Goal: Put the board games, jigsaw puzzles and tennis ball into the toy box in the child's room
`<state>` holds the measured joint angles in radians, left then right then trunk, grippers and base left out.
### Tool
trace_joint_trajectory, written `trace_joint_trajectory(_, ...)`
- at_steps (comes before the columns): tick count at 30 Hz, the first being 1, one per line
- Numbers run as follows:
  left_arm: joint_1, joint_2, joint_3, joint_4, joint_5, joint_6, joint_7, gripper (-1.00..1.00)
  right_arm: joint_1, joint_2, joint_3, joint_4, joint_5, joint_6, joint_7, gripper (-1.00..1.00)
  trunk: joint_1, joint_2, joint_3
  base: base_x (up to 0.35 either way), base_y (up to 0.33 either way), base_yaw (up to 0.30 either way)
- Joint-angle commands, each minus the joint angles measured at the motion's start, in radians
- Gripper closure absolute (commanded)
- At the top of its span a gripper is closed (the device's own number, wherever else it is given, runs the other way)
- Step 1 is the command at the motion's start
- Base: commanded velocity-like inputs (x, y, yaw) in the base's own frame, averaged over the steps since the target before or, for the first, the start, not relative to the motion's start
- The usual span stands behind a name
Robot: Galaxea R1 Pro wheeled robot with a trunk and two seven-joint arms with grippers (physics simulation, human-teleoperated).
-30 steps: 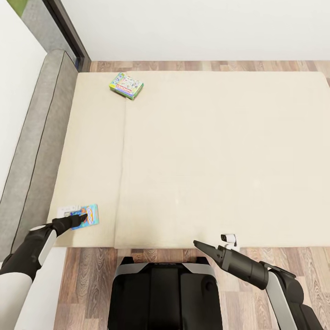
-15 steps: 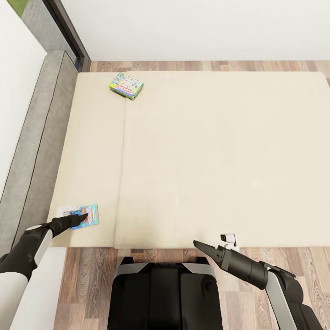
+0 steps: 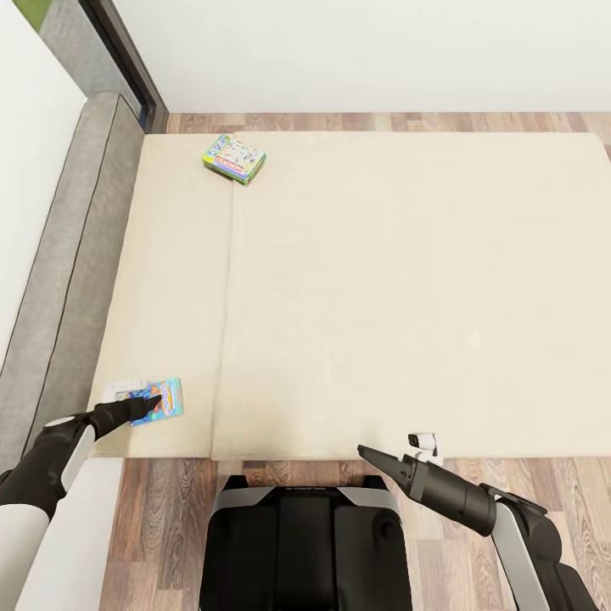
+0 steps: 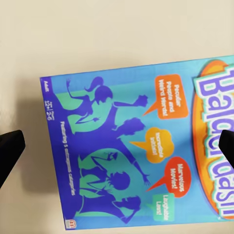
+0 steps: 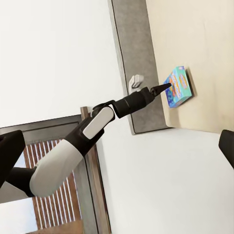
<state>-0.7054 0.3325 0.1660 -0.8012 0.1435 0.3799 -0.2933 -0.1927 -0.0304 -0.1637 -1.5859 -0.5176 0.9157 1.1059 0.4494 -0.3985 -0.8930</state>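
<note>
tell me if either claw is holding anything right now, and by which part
Nothing is held. The left claw hangs open above the blue board game on the bed; the right claw is empty.

- Flat blue board game box (image 4: 131, 146) under my left gripper (image 3: 153, 404): blue cover, teal and purple dancing silhouettes, orange, red and green speech bubbles, white-edged purple lettering on an orange oval.
- Second flat board game box (image 3: 234, 159) at the far side: green edges, white printed top, red band.
- Wide bed (image 3: 382, 288): plain beige mattress; grey headboard with a dark seam line.
- My black left gripper; my right gripper (image 3: 367, 453), black too.
- My arms: black and white shells.
- Floor (image 3: 161, 526): brown wood-grain planks.
- Wall (image 3: 365, 51): white.
</note>
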Motion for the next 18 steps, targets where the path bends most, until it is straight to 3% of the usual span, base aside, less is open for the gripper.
trace_joint_trajectory(1, 0.000, 0.000, 0.002, -0.001, 0.010, 0.010, -0.002, -1.00, 0.000, 0.000, 0.000, 0.000, -0.002, 0.005, 0.002, -1.00, 0.001, -0.001, -0.001, 0.000, 0.000, 0.000)
trace_joint_trajectory(11, 0.000, 0.023, 0.003, 0.007, 0.011, 0.008, -0.010, -1.00, 0.000, 0.000, 0.000, 0.000, -0.001, 0.005, 0.002, -1.00, 0.001, -0.001, -0.001, 0.000, 0.000, 0.000)
trace_joint_trajectory(18, 0.000, 0.050, 0.004, 0.022, 0.015, 0.006, -0.105, -1.00, 0.000, 0.000, 0.000, 0.000, -0.001, 0.005, 0.002, -1.00, 0.001, -0.001, -0.001, 0.000, 0.000, 0.000)
